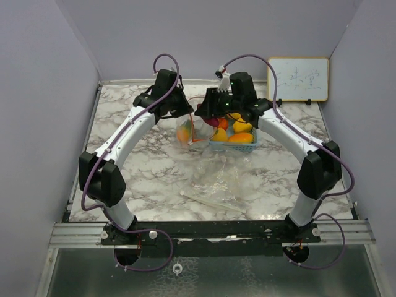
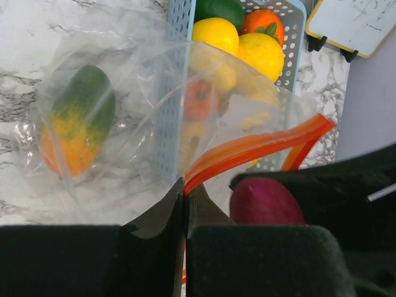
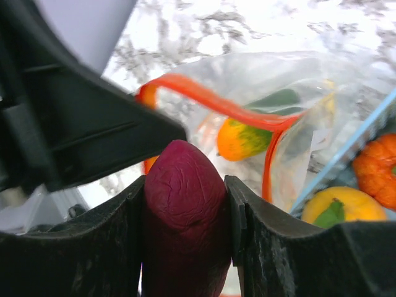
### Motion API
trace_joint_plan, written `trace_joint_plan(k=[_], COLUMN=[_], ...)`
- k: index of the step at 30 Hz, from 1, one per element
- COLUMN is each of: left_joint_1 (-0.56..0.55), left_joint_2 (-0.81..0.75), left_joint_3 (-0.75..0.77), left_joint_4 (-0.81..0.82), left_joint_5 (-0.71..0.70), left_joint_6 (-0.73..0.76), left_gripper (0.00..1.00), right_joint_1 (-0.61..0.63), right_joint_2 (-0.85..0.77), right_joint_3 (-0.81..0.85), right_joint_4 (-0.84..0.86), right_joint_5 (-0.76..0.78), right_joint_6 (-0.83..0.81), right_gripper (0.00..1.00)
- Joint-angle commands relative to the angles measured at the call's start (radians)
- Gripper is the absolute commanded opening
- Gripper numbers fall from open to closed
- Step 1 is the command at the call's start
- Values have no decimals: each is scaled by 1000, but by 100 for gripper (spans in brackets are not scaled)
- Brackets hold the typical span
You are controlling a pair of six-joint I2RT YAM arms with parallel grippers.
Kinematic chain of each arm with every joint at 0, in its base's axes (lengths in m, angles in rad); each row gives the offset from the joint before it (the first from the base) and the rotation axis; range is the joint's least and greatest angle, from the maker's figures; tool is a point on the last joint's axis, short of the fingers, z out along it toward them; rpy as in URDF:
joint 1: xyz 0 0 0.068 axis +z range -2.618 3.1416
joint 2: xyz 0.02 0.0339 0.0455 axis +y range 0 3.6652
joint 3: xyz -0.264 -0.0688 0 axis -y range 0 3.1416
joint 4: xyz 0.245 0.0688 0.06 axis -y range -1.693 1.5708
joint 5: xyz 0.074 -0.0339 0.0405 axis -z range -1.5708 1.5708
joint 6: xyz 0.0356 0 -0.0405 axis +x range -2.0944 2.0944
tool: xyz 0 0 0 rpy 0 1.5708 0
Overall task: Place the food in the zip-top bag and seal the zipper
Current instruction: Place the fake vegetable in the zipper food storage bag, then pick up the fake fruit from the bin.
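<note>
**Purple piece poised at the bag's mouth**

On the marble table both arms reach to the far middle and meet over the zip-top bag. It stands just left of the light blue basket, touching it or very nearly.

The left pincer is closed on the left side of the bag's mouth, its tips pressed together on the film right where the orange zipper strip begins. That lifts the mouth into an open loop.

The right pincer is clamped on a purple piece, one finger on each flank. The piece's long axis runs straight out along the fingers, and its rounded tip leads.

From that tip the mouth lies just ahead and a little to the right, with the strip arching over it. I cannot tell whether the tip has crossed the rim.

I judge the next move to be a short push along that axis, then a release.

One green-and-orange piece lies inside the bag, and the yellow and orange pieces wait in the basket.
</note>
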Motion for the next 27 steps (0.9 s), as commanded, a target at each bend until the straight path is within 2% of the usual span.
trace_joint_plan(k=[1,5,13,18,22,27], left_joint_1=[2,2,12,58,87,108], left_joint_2=[-3,-12,-2,-8,-20,-33], left_joint_3=[12,-16,-37,-53,-47,-44], left_joint_4=[43,73,62,41,35,36], left_joint_5=[85,122,97,78,72,74], left_joint_6=[-44,-72,-78,-96,-93,-97], left_gripper=[0,0,0,0,0,0], right_joint_1=[0,1,1,-5,-72,-102], right_joint_2=[59,84,-43,-147,-58,114], right_joint_3=[85,142,113,51,128,208], right_joint_4=[-35,-75,-130,-155,-273,-288], right_joint_5=[170,223,278,516,630,691], right_joint_6=[32,15,-46,-93,-90,-146], right_gripper=[58,99,100,100,100,100])
